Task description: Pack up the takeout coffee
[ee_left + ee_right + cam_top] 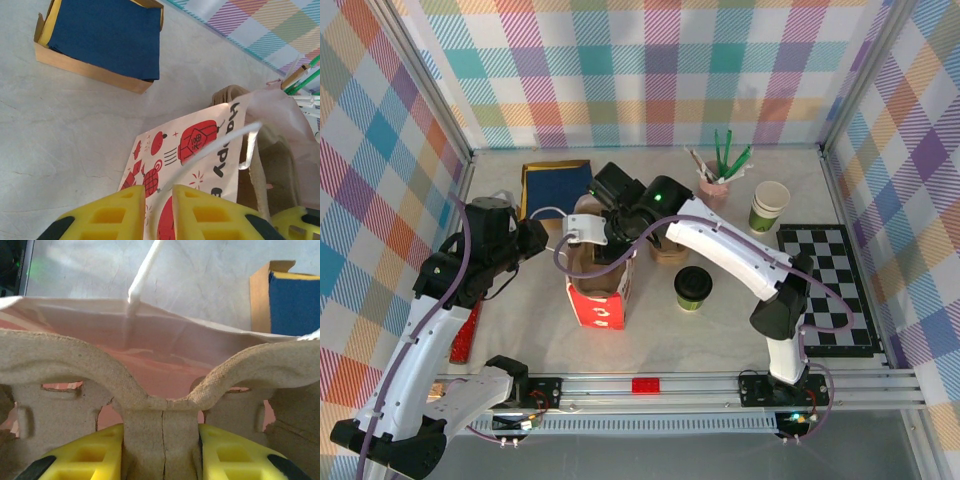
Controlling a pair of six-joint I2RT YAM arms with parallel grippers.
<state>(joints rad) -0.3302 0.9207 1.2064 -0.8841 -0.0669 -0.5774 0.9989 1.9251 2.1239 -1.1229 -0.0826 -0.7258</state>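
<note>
While both arms work at the bag, I list the takeout coffee [693, 287] first: upright on the desk [740, 330], black lid on, just right of the red bag [598, 300], untouched by either tool.

Red bag: standing, mouth open. My top view has its inside mostly covered by the right arm. Print reads "Happy" sideways. One red lantern carries the character 福.

Cup carrier [162, 405]: brown pulp, at the bag's mouth, with its lower part out of frame.

Right tool [162, 440]: clenched on the carrier's centre stem, yellow fingers [230, 450] pressed against both sides.

Left tool [159, 200]: fingers close together, cut off by the frame edge. The bag's white handle [210, 150] runs between them, and I cannot tell whether it is pinched.

Behind the bag: napkin tray [555, 185], blue stack inside.

Back right: pink pot of stirrers [715, 185], a lidless cup [769, 205], and a checkered mat [830, 285].
</note>
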